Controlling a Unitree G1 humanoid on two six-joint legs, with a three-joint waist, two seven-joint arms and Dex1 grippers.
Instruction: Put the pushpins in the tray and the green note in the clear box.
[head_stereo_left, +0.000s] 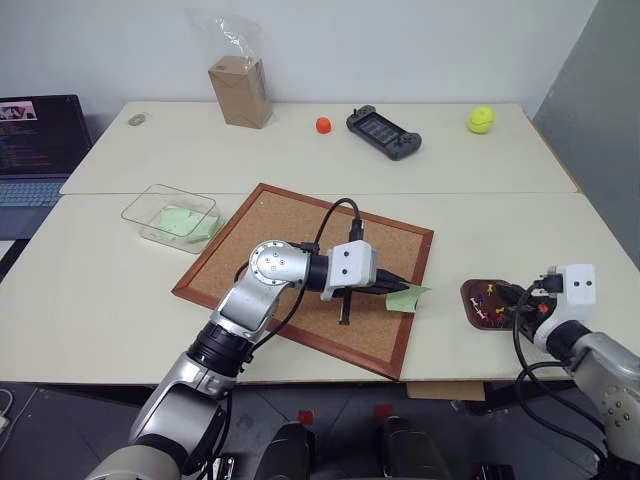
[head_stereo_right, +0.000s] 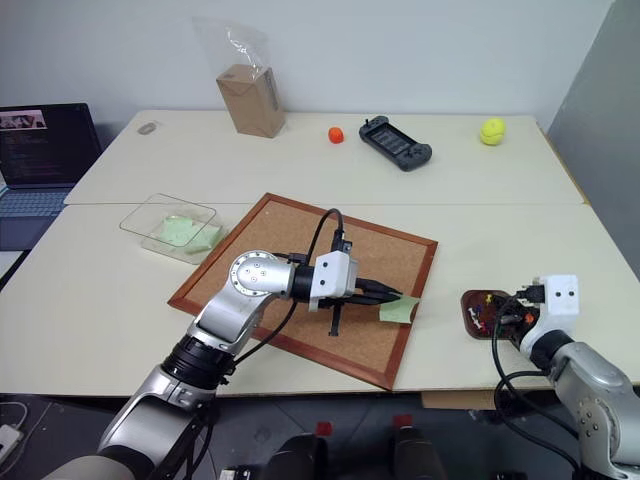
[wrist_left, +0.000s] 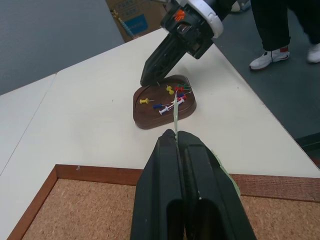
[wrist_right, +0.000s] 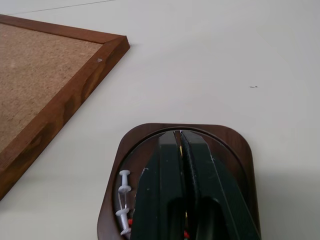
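The clear box (head_stereo_left: 169, 216) sat on the worktop (head_stereo_left: 100, 270) well to the left of the left hand (head_stereo_left: 396, 290), with pale green paper already lying inside it. The corkboard (head_stereo_left: 290, 225) lay under that hand, whose fingers were pressed together on the green note (head_stereo_left: 408, 297), holding it at the board's right edge. Further right, apart from the left hand, the right hand (wrist_right: 179, 137) hung closed directly over the tray (wrist_left: 145, 112), its tips just above the dish. The pushpins (wrist_left: 170, 97) lay in the tray beneath it, in yellow, red, blue and white.
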